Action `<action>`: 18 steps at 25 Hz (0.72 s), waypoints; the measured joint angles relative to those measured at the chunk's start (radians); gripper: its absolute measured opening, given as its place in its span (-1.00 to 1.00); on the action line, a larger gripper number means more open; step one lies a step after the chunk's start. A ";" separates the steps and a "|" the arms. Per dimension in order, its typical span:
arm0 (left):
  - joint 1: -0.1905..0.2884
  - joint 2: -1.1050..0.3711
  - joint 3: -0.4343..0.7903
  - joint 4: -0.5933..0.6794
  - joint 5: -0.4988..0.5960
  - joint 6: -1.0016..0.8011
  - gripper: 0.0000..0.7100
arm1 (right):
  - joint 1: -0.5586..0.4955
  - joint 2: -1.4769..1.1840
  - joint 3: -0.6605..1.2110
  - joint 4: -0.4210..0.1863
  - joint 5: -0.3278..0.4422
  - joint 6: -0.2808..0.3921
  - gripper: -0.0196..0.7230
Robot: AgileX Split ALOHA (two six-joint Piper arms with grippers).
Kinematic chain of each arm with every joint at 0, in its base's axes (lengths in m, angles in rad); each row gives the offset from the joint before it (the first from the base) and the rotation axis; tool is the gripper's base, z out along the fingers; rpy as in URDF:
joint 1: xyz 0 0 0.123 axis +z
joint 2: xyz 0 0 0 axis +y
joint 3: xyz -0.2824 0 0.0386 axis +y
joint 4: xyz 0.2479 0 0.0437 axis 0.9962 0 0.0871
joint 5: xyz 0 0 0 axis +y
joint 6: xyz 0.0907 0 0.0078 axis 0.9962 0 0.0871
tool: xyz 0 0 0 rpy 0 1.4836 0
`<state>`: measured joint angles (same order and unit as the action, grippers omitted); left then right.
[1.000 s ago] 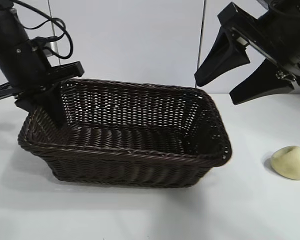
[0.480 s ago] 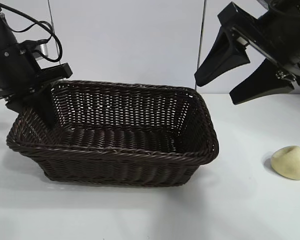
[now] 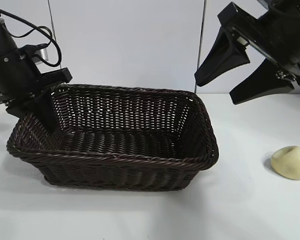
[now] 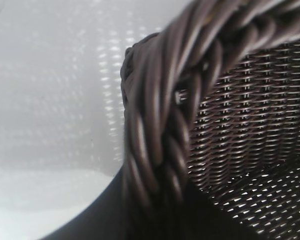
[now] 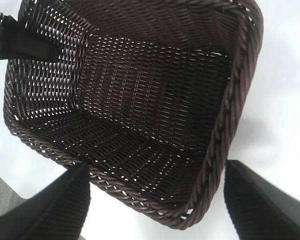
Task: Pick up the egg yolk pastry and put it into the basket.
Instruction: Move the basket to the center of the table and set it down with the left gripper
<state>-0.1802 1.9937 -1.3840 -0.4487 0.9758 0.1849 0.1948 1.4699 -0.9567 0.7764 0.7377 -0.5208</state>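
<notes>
Left claw (image 3: 40, 107): clenched on basket's braided rim at its left end, one finger inside, pointing steeply down.
Right claw (image 3: 235, 75): released, fingers spread wide, nothing in it, hanging above tabletop.
Basket (image 3: 115, 170): on tabletop, below & left of right claw.
Pastry (image 3: 290, 162): on tabletop (image 3: 250, 210), below right claw, well apart from basket.

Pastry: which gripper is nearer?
Right. The right gripper hangs open in the air above and to the left of the pastry. The left gripper is shut on the basket rim at its far left end, across the basket from the pastry.
</notes>
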 joint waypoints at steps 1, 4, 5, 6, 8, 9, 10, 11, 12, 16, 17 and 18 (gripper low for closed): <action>0.000 0.004 0.000 -0.001 -0.002 0.000 -0.72 | 0.000 0.000 0.000 0.000 0.000 0.000 0.50; 0.000 0.020 0.000 -0.004 -0.002 0.000 -0.72 | 0.000 0.000 0.000 0.000 0.000 0.000 0.50; 0.000 0.025 0.000 -0.005 -0.002 0.000 -0.72 | 0.000 0.000 0.000 0.000 0.000 0.000 0.50; 0.000 0.028 0.000 -0.006 -0.002 0.000 -0.72 | 0.000 0.000 0.000 0.000 0.001 0.000 0.50; 0.000 0.030 0.000 -0.009 -0.002 0.000 -0.68 | 0.000 0.000 0.000 0.000 0.001 0.000 0.50; 0.000 0.030 0.000 -0.012 -0.002 0.000 -0.62 | 0.000 0.000 0.000 0.000 0.001 0.000 0.50; 0.000 0.030 0.000 -0.019 -0.002 0.000 -0.55 | 0.000 0.000 0.000 0.000 0.001 0.000 0.50; 0.000 0.030 0.000 -0.021 -0.002 0.000 -0.43 | 0.000 0.000 0.000 0.000 0.001 0.000 0.50; 0.000 0.030 0.000 -0.028 -0.001 0.000 -0.29 | 0.000 0.000 0.000 0.000 0.001 0.000 0.50; 0.000 0.030 -0.004 -0.033 0.014 0.023 0.40 | 0.000 0.000 0.000 0.000 0.001 0.000 0.50; 0.000 0.030 -0.008 -0.033 0.025 0.024 0.52 | 0.000 0.000 0.000 0.000 0.001 0.000 0.50; 0.000 0.030 -0.015 -0.034 0.033 0.026 0.58 | 0.000 0.000 0.000 0.000 0.001 0.000 0.50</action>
<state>-0.1802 2.0238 -1.3988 -0.4825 1.0091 0.2109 0.1948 1.4699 -0.9567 0.7764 0.7386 -0.5208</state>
